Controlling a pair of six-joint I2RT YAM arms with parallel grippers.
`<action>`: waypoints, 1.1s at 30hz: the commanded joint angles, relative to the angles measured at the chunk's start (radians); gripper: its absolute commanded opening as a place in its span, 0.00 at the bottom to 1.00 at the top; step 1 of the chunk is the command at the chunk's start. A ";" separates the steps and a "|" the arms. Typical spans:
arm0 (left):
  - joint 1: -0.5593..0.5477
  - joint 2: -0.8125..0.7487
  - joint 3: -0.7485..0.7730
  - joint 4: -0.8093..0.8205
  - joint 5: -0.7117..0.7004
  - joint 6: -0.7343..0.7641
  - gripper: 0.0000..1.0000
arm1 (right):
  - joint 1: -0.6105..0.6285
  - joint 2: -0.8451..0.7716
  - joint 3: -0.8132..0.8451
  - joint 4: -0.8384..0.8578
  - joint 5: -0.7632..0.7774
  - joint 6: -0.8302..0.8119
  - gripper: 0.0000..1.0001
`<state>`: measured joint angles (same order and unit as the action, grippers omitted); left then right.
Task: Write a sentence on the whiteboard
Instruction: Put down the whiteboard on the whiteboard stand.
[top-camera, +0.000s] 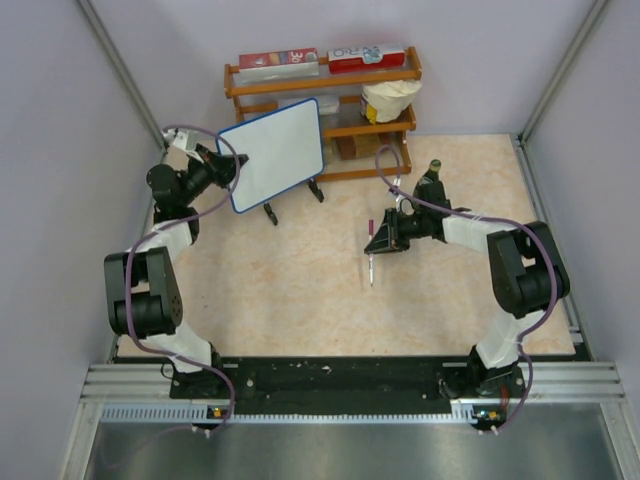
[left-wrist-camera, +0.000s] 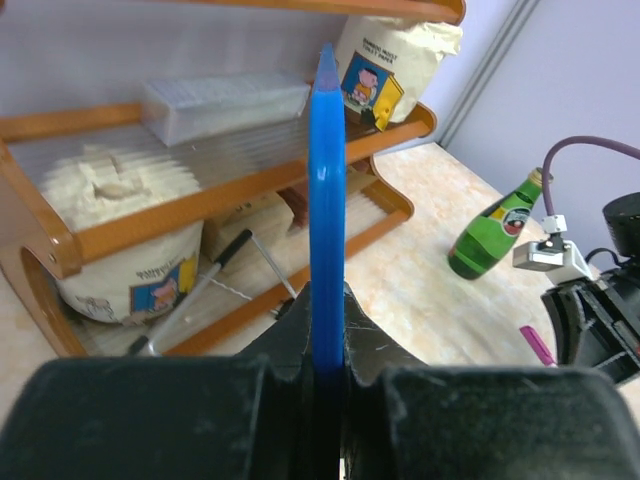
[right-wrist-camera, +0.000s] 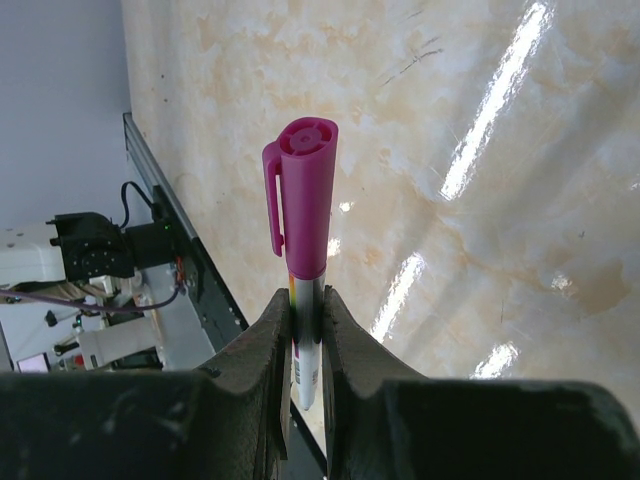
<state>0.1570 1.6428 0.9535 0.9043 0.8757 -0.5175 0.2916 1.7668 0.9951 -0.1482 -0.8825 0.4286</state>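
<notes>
Gripping the whiteboard (top-camera: 275, 152) by its blue frame with the left gripper (top-camera: 228, 170), jaws closed tight on the board's left edge. From the left wrist, seen edge-on, rising straight up out of the closed jaws. Held tilted, white face toward the overhead camera; black feet below the board, close over the table (top-camera: 300, 300), contact impossible to judge. Just beyond this claw, a wooden shelf rack (top-camera: 322, 100); ahead and to its right, a green bottle (left-wrist-camera: 495, 232). Pinching a marker (right-wrist-camera: 303, 200) in the right gripper (right-wrist-camera: 305, 315), jaws shut on the barrel, magenta cap on and pointing away from the claw and upward. Whiteboard well apart from this claw, over on the left arm's side.
</notes>
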 joint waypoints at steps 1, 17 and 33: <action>-0.005 -0.051 0.011 0.148 -0.066 0.063 0.00 | 0.004 0.002 0.005 0.044 -0.021 -0.010 0.00; -0.011 0.023 0.011 -0.005 -0.050 0.215 0.00 | 0.004 0.023 0.008 0.048 -0.030 -0.008 0.00; -0.013 -0.067 -0.076 -0.195 -0.086 0.312 0.00 | 0.004 0.017 0.008 0.061 -0.039 -0.001 0.00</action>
<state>0.1272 1.6199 0.8925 0.7712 0.8642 -0.2878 0.2916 1.7947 0.9951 -0.1261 -0.8948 0.4301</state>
